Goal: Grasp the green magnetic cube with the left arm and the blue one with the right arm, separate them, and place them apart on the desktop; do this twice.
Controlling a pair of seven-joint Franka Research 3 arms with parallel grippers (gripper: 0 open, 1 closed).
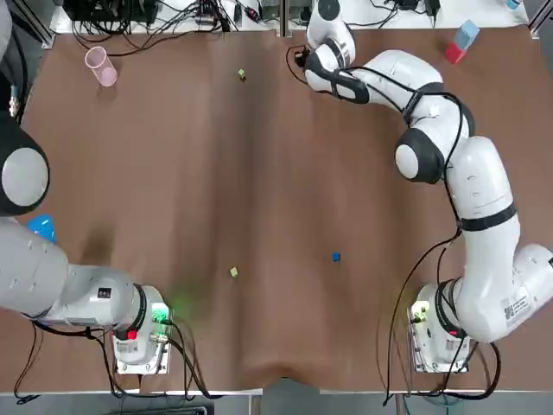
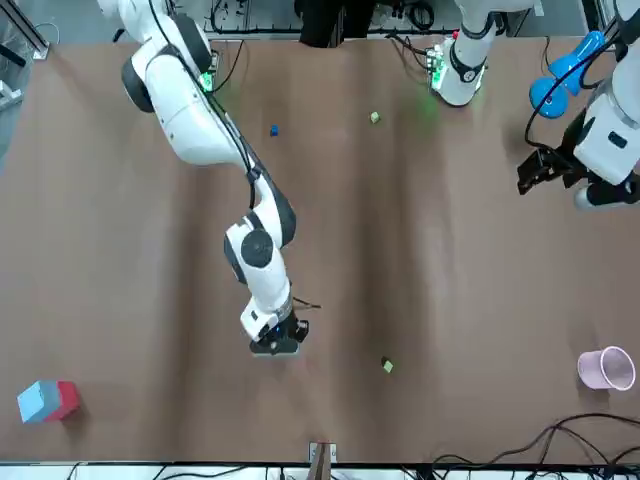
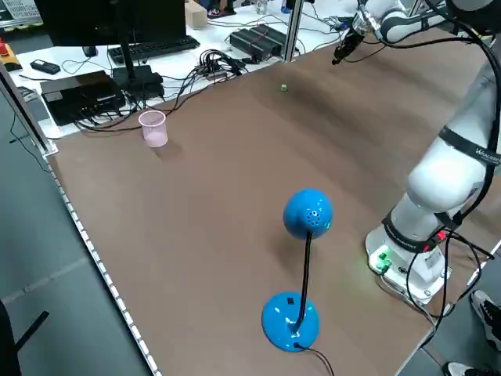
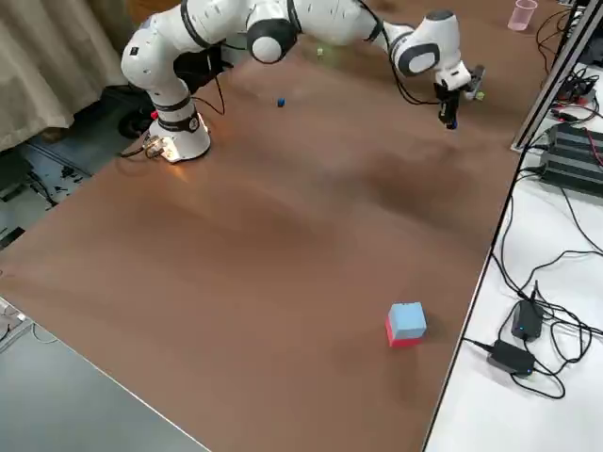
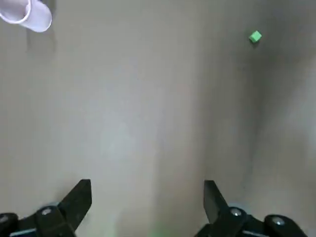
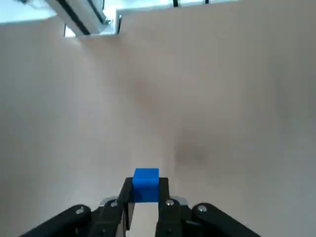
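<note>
1. Blue cube (image 6: 146, 177): pinched between the fingers of the right hand (image 6: 145, 184), with its upper part showing above the fingertips. It is held low over the surface (image 1: 276, 173), in the same far strip as the cup (image 1: 101, 67) but well apart from it, toward the right arm's side.
2. The far green cube (image 1: 242, 75) lies on the surface between the cup and the right hand. It touches neither and sits nearer the hand.
3. The near green cube (image 1: 233, 272) and near blue cube (image 1: 335, 257) lie apart from each other, well away from the cup toward the arms' bases. That pair looks already separated.
4. The left hand (image 5: 147, 190) has its fingers spread wide and holds nothing. It hangs over the surface on the cup's side, nearer the bases than the cup.
5. Handling, as a judgement: the cubes look tiny, rigid and light, with smooth flat faces, so they need little squeeze. A smooth face could slip or twist if caught off-centre.
6. Best hold: two opposite flat faces, centred and squared to the fingers, as the blue cube appears to be held here.
7. Being magnetic, it may jump toward the far green cube if set down close by, so it wants a spot well clear of it.
</note>
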